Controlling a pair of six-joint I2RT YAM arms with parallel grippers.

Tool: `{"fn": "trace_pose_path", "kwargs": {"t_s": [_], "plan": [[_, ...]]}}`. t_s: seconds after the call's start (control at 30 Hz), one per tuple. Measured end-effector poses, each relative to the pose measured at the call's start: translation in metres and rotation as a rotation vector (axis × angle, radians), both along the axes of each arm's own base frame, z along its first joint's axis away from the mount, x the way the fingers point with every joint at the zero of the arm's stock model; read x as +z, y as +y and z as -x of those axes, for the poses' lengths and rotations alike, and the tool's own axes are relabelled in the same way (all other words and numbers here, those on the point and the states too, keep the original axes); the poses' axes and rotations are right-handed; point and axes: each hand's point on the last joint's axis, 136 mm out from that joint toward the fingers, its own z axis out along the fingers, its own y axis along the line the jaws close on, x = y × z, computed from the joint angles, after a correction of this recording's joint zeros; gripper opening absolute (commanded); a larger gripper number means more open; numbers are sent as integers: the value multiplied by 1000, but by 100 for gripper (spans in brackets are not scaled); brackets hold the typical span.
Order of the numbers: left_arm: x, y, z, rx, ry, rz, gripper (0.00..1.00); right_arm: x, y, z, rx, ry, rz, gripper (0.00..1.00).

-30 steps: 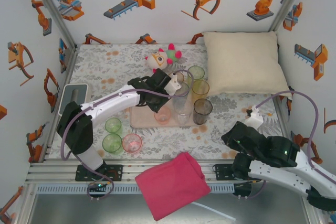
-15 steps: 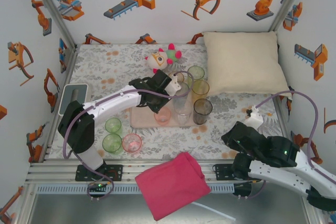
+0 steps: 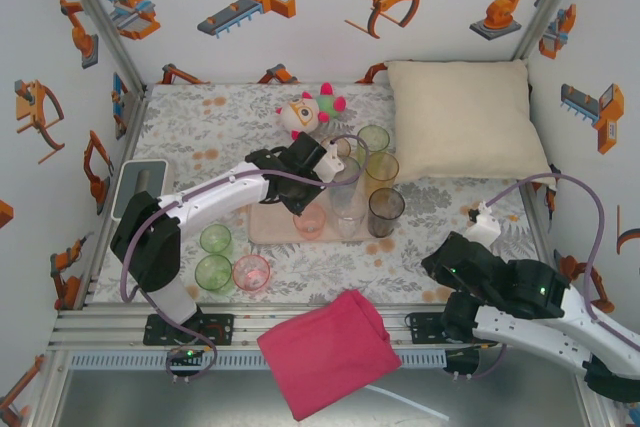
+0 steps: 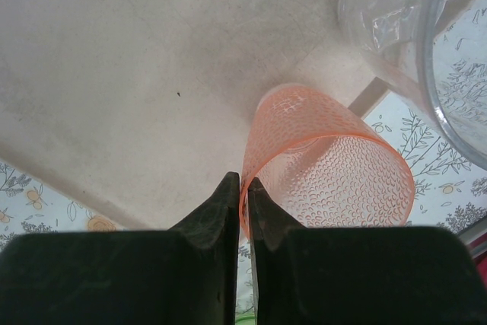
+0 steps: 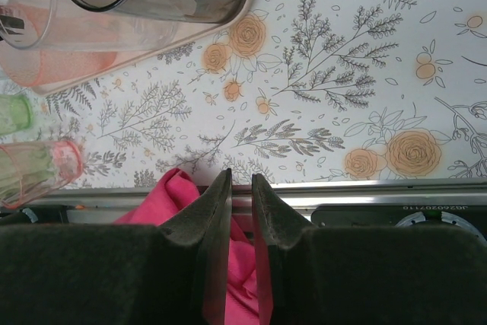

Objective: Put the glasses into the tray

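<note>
The pale pink-beige tray [image 3: 266,229] lies mid-table. On its front part stands an orange glass [image 3: 310,220], and my left gripper [image 3: 304,203] is shut on its rim. In the left wrist view the two jaws pinch the wall of the orange glass [image 4: 327,165] over the tray [image 4: 114,74]. A tall clear glass [image 3: 345,187], a yellow glass [image 3: 381,172], a pale green glass [image 3: 374,139] and a smoky glass [image 3: 386,209] crowd the tray's right end. Two green glasses [image 3: 215,238] [image 3: 213,272] and a pink glass [image 3: 250,271] stand on the cloth at front left. My right gripper [image 5: 241,180] is part open and empty above the table's front edge.
A cream pillow [image 3: 465,117] fills the back right, with a plush toy [image 3: 310,112] behind the tray. A small grey box [image 3: 140,182] sits at the left wall. A pink cloth [image 3: 330,352] lies over the front rail between the arm bases.
</note>
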Motion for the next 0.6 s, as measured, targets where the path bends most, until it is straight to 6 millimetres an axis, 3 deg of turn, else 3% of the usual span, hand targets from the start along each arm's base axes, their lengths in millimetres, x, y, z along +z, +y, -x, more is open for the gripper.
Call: {"fn": "trace_pose_path", "kwargs": {"t_s": [0.6], "plan": [[-3,0,0,-1,7,-7,27,0,0,0,0,-2,-3,21]]}}
